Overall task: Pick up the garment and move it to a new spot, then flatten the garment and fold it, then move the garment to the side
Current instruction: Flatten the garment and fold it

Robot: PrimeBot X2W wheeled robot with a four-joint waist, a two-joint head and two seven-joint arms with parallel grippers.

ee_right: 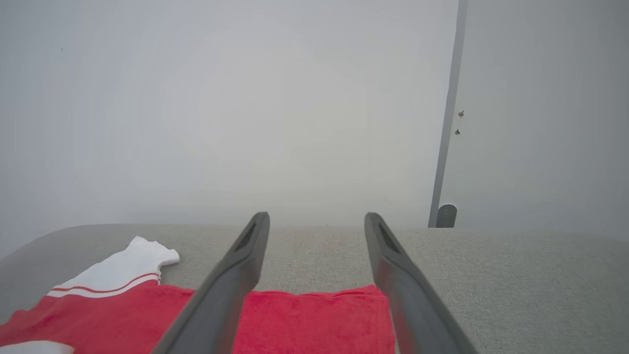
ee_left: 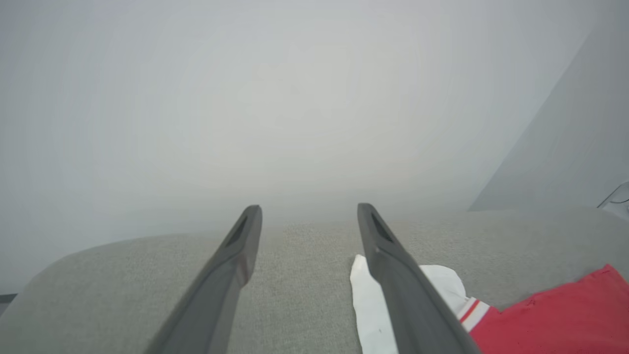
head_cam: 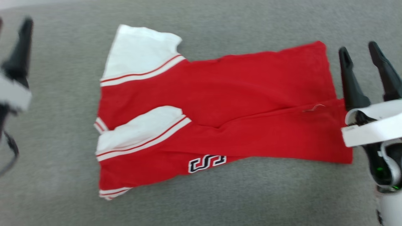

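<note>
On the jersey (head_cam: 220, 106), most of the black, white-outlined lettering (head_cam: 207, 163) is folded under. A single S-like fragment peeks out at the near edge, and no number can be read. The red knit lies folded lengthwise near the middle of the grey fabric surface (head_cam: 62, 194), which has a coarse woven nap and a rounded far edge. Two white sleeves (head_cam: 141, 51) with red-and-white striped trim point toward the robot's left, one laid over the red body. The straight hem lies to the right.

The right gripper (head_cam: 358, 48) has its jaws spread wide with nothing between them, just beside the hem, and its pale wrist housing overlaps the hem's edge above the near corner. The left gripper (ee_left: 309, 211) is cut off and blurred at the head view's left edge. Its wrist view shows the jaws wide apart and empty, with the far sleeve partly hidden behind one finger.
</note>
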